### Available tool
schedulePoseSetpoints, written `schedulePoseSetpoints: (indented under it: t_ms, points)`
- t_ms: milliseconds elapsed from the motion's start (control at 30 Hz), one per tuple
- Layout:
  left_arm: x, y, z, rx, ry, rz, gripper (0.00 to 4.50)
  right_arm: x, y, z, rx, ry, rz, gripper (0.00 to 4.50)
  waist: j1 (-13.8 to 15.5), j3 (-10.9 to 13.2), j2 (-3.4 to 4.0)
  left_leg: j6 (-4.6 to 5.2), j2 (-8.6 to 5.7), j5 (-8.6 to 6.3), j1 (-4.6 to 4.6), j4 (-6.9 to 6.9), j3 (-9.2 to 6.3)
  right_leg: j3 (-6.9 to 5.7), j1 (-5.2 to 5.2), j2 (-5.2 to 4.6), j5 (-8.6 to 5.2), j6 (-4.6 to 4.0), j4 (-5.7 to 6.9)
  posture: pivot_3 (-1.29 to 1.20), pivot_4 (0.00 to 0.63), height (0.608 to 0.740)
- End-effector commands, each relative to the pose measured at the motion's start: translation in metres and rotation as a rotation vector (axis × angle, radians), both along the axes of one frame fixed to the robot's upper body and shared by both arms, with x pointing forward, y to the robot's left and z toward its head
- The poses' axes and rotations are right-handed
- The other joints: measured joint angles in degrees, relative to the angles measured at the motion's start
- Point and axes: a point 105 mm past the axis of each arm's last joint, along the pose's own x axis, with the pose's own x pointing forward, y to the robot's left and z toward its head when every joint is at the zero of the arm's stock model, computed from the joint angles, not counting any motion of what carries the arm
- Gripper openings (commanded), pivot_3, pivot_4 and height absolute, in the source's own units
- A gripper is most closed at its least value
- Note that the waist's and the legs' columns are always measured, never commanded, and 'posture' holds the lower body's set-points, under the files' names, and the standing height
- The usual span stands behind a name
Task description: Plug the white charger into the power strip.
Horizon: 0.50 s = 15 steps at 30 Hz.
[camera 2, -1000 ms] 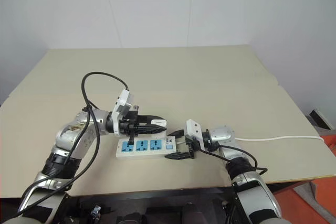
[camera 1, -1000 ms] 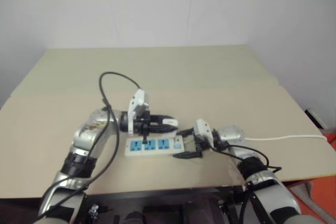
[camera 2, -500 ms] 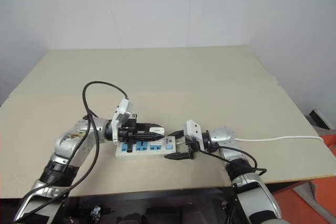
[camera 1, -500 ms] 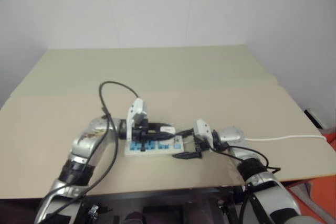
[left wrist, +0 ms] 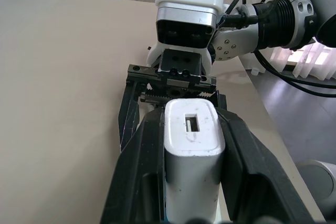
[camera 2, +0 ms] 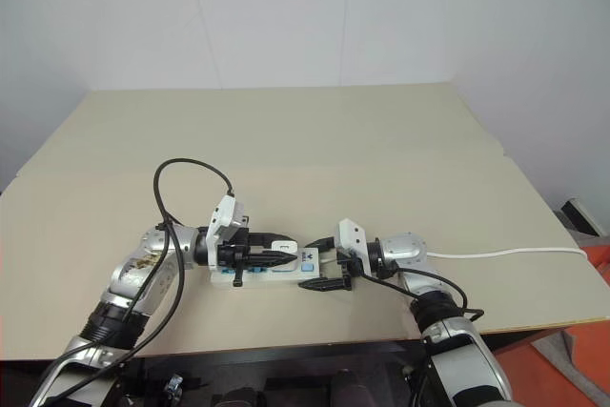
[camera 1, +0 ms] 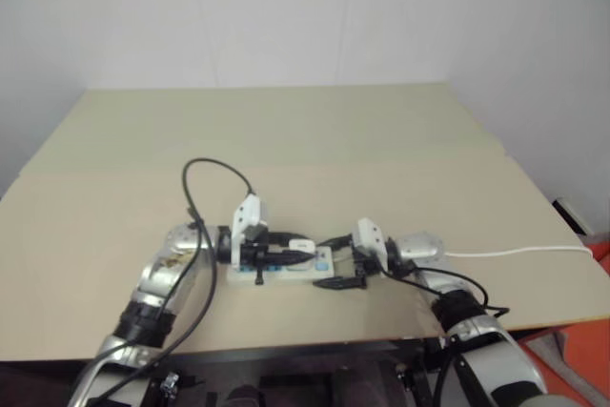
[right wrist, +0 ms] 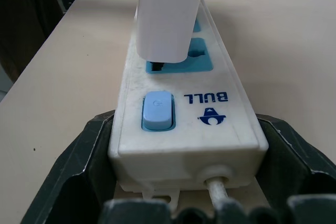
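The left tool [camera 2: 255,256] is squeezed shut on the white charger [left wrist: 192,145]. The charger looks light, hard and smooth, so its flat sides are the best place to hold. It sits on the power strip [right wrist: 185,109], at the socket beside the blue switch [right wrist: 157,110]. The right tool [right wrist: 184,203] grips the strip's cord end on the counter [camera 2: 286,140].

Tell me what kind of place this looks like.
Probably a robot test room or lab: a bare beige table against plain white walls, with just a power strip and white charger set out.
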Motion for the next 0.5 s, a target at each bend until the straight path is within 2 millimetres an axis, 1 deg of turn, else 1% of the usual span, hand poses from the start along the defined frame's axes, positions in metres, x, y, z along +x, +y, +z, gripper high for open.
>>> schedulePoseSetpoints:
  t_ms: [33, 200, 333, 400, 500]
  points:
    - [-0.001, 0.0, -0.001, -0.003, -0.006, -0.011, 1.03, -0.008, -0.001, -0.02, -0.059, 0.061, 0.002, 3.43, 0.0, 0.0, 0.0, 0.0, 0.0, 0.0, 0.0, 0.0, 0.0, 0.0, 0.0, 0.0, -0.04, 0.06, 0.0, 0.0, 0.15, 0.74]
    - [-0.001, -0.003, 0.004, -0.037, 0.007, -0.021, 1.03, -0.008, -0.002, -0.02, -0.059, 0.061, -0.004, 3.43, 0.1, 0.0, 0.0, 0.0, 0.0, 0.0, -0.01, -0.01, 0.0, 0.0, 0.0, 0.0, -0.06, 0.1, -0.03, 0.0, 0.15, 0.74]
    - [-0.002, -0.001, 0.004, -0.048, 0.017, -0.027, 1.03, -0.008, -0.002, -0.02, -0.059, 0.062, -0.006, 3.43, 0.1, 0.0, 0.0, 0.0, 0.0, 0.0, -0.01, -0.01, 0.0, 0.0, 0.0, 0.0, -0.06, 0.11, -0.05, 0.0, 0.15, 0.74]
    - [-0.003, 0.003, 0.0, -0.03, 0.027, -0.025, 1.03, -0.008, -0.002, -0.02, -0.059, 0.062, -0.007, 3.43, 0.1, 0.0, 0.0, 0.0, 0.0, 0.0, -0.01, -0.02, 0.0, 0.0, 0.0, 0.0, -0.07, 0.11, -0.06, 0.0, 0.15, 0.74]
    - [-0.008, 0.014, -0.013, 0.052, 0.031, -0.037, 1.03, -0.008, -0.002, -0.02, -0.063, 0.064, -0.006, 3.43, -0.1, 0.0, 0.0, 0.0, 0.02, 0.0, -0.01, -0.05, 0.0, 0.0, 0.0, 0.01, -0.08, 0.13, -0.08, 0.0, 0.15, 0.74]
